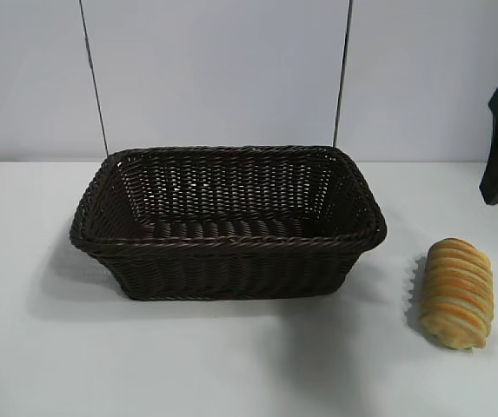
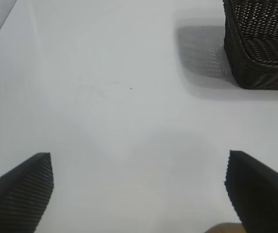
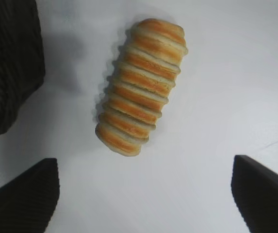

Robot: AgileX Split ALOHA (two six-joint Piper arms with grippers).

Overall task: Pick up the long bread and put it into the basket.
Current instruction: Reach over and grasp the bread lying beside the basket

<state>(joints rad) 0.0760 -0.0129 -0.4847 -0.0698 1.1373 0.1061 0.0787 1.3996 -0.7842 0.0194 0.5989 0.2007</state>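
Exterior view showed the long bread (image 1: 457,293) on the bench (image 1: 231,365) beside the empty basket (image 1: 228,243). Your right gripper (image 3: 146,194) hovered above it, jaws wide, nothing grasped; pickup and placement remained.

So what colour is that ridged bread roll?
The long bread is golden-yellow with orange-brown crosswise stripes, clearest in the right wrist view.

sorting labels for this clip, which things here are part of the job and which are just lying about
Part of the job:
bread, on the table right of the basket
basket, nothing in it
right end effector, open above the bread

Just there:
left end effector, open over bare table
two thin rods behind the basket
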